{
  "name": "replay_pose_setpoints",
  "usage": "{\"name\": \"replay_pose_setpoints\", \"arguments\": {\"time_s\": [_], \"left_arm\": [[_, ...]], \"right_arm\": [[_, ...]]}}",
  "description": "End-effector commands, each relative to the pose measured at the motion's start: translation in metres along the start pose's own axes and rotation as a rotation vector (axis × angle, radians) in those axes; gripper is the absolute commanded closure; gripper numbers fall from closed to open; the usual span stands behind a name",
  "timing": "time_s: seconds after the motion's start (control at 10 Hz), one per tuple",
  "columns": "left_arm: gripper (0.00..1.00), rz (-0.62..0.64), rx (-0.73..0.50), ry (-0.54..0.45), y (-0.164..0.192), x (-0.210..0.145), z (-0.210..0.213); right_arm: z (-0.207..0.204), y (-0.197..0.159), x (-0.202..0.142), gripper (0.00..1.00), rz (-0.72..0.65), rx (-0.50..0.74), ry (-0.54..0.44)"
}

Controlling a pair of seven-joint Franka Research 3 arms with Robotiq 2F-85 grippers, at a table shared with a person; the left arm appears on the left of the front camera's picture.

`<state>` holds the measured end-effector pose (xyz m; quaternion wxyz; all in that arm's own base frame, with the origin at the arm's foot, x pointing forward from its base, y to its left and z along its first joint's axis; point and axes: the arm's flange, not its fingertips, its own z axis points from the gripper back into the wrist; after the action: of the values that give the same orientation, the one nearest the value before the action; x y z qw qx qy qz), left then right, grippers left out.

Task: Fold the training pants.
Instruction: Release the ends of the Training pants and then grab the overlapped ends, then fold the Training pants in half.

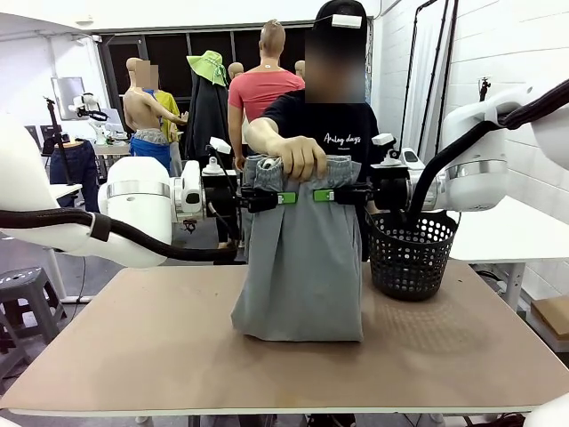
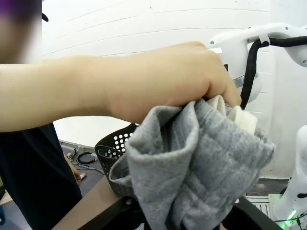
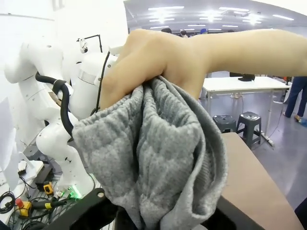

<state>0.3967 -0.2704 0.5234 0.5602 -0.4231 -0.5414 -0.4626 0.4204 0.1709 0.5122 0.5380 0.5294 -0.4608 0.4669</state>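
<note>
The light grey training pants [image 1: 302, 276] hang upright over the table, their lower end resting on the tabletop. A person's hand [image 1: 298, 156] grips the gathered waistband at the middle. My left gripper [image 1: 283, 197] pinches the cloth just below the waistband from the left. My right gripper [image 1: 324, 194] pinches it from the right, close beside the left one. In the left wrist view the grey cloth [image 2: 201, 163] bunches up between my fingers under the hand [image 2: 163, 81]. The right wrist view shows the same bunch [image 3: 158, 158] and hand [image 3: 148, 62].
A black mesh basket [image 1: 409, 253] stands on the table right of the pants, close under my right arm. The brown tabletop [image 1: 133, 338] has free room left of and in front of the pants. The person stands at the far edge.
</note>
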Motion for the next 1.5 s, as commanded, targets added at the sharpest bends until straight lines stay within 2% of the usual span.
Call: {"name": "replay_pose_setpoints", "arguments": {"time_s": [0.0,0.4,0.5,0.6,0.7,0.8,1.4], "left_arm": [[1.00,0.006,-0.030,-0.007,0.005,0.002,0.004],[1.00,0.038,-0.042,-0.002,0.010,0.003,-0.002],[1.00,0.039,-0.056,0.003,0.011,0.004,-0.004],[1.00,-0.009,-0.025,-0.038,0.012,0.007,-0.003],[1.00,0.032,-0.092,-0.091,0.011,0.007,0.000],[1.00,0.019,-0.021,0.002,0.006,-0.004,-0.001],[1.00,0.019,-0.021,0.002,0.006,-0.004,-0.001]], "right_arm": [[0.002,0.000,0.005,1.00,-0.021,0.025,-0.010],[0.001,-0.001,0.003,1.00,0.011,0.061,0.024],[-0.001,-0.002,0.001,1.00,0.018,0.069,0.056],[-0.005,-0.004,0.001,1.00,0.058,0.062,0.094],[-0.011,-0.008,0.004,1.00,0.107,0.042,0.172],[-0.001,0.002,0.000,1.00,0.020,0.043,0.053],[-0.001,0.002,0.000,1.00,0.020,0.043,0.053]]}}
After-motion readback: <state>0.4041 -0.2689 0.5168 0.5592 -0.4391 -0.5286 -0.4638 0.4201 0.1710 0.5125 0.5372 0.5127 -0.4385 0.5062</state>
